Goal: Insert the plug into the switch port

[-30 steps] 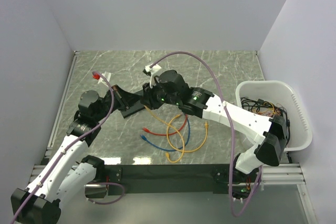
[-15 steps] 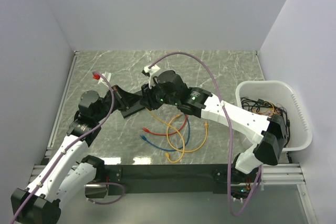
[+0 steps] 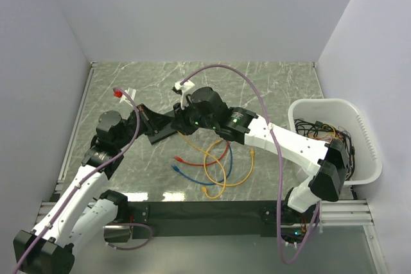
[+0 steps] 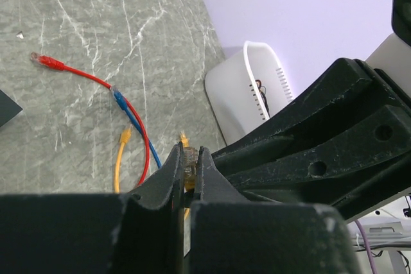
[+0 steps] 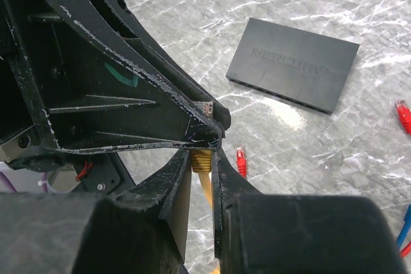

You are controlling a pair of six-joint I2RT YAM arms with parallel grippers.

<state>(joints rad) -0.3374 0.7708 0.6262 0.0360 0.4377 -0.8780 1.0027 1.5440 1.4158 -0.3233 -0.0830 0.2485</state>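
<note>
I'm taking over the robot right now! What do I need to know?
Left gripper: shut on the yellow plug, lifted off the table.
Right gripper: closed on the same plug's yellow boot, close to the left gripper.
Switch: flat on the table, apart from both grippers, nothing plugged in.
Done: plug picked up.
Left: bring it to a port and push it in.

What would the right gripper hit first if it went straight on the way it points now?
The left gripper, most likely: its black fingers cross just ahead of the right gripper, over the yellow plug it pinches. The switch lies off to the right of that line.
</note>
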